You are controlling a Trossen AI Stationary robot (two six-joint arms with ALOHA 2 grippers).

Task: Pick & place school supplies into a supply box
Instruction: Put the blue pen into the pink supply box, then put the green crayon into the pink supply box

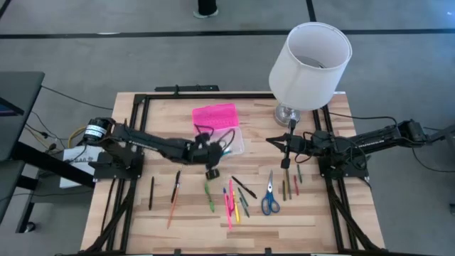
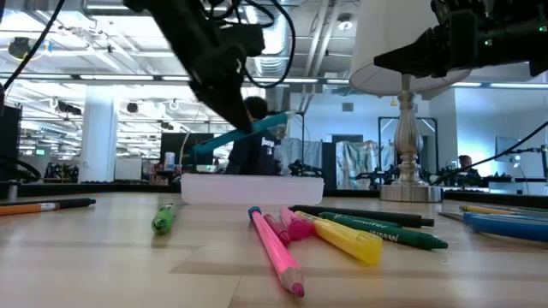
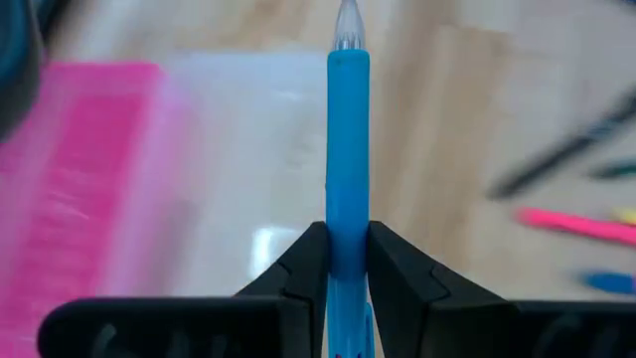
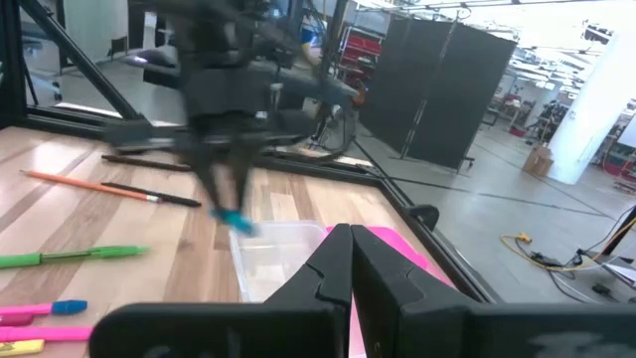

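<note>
My left gripper (image 1: 212,169) hangs above the table's middle, just near of the supply box, shut on a blue pen (image 3: 348,149). The box lies open: its clear base (image 1: 233,140) rests on the table and its pink lid (image 1: 215,115) lies on the far side. Pencils, pens and markers (image 1: 231,203) and blue-handled scissors (image 1: 269,198) lie flat along the near half of the table. My right gripper (image 1: 284,146) waits shut at the right, above the table, with nothing in it. My left gripper pinches the blue pen's barrel (image 3: 348,214) between its two fingers, slanting down from the table's left. The pen's longer part, with the clear tip (image 3: 348,25), sticks out past the fingertips. The pen is lifted clear and tilted (image 2: 257,128), above the clear base.
A white lamp (image 1: 309,60) stands at the far right on a metal foot (image 1: 288,114), close to my right gripper. Black frame rails (image 1: 135,107) run along the table's far, left and right edges. An orange pencil (image 1: 170,212) and dark pens (image 1: 151,192) lie near left.
</note>
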